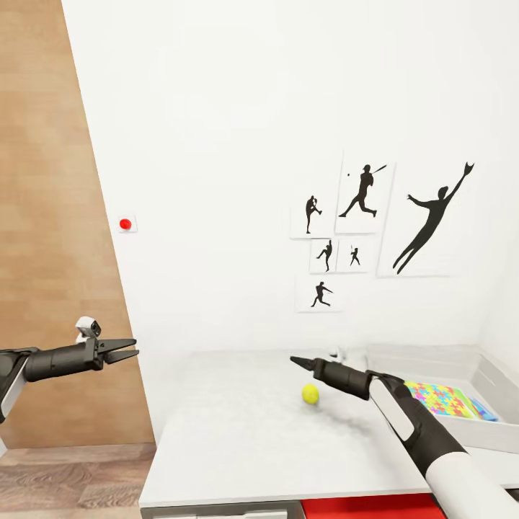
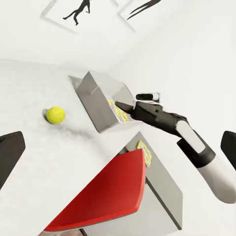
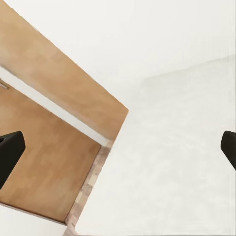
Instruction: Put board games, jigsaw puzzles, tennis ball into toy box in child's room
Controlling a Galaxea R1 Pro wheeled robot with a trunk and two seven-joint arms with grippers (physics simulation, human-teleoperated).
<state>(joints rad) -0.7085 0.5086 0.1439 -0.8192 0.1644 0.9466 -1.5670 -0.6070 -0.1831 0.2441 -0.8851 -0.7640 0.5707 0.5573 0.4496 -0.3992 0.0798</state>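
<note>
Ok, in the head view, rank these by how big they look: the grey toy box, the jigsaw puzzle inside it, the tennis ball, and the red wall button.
1. Shallow light-grey toy box, cut off by the frame edge.
2. Multicoloured jigsaw puzzle square lying in it.
3. Yellow-green tennis ball on the white table.
4. Small red wall button, close to the ball in apparent size and farther away, so those two are uncertain.

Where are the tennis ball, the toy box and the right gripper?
tennis ball (image 1: 310, 393): head view, middle of the ball, on the table.
toy box (image 1: 432, 357): head view, its far grey wall.
right gripper (image 1: 294, 360): head view, at the closed-looking fingertips, above the table.
</note>
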